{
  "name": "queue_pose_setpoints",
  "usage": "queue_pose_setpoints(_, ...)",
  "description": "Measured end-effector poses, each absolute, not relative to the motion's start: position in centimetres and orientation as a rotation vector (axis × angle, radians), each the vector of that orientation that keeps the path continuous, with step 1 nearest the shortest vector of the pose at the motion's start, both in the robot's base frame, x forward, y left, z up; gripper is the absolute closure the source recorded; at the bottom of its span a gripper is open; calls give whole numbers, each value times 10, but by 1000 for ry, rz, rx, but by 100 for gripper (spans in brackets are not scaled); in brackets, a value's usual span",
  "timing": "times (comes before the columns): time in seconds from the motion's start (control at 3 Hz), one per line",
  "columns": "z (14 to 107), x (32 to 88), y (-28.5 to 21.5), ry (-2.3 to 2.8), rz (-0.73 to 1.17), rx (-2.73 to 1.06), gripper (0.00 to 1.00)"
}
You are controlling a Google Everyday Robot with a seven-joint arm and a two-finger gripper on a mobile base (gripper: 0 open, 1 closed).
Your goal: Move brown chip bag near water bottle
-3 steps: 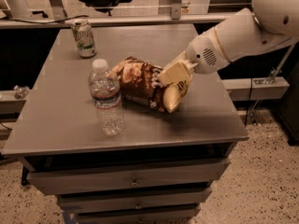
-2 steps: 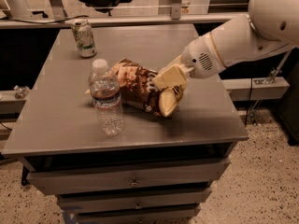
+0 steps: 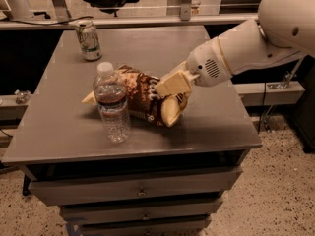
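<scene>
Gripper [image 3: 168, 96] grasping right end of brown chip bag [image 3: 139, 98]. The bag lies just behind water bottle [image 3: 112, 107], apparently touching it. My worry: pushing further left topples the bottle.

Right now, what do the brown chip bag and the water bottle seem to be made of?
The brown chip bag, with the gripper at its right end, looks like thin glossy film: it is creased and catches light. The water bottle looks like clear plastic: the bag shows through it.
</scene>
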State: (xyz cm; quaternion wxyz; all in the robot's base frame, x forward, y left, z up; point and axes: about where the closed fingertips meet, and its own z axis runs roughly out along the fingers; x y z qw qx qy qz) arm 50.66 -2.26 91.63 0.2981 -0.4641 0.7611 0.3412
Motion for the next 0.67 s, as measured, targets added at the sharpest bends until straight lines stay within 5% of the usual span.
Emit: queue_pose_setpoints(0.67, 911, 502, -18, 2038, 909, -1232, 53)
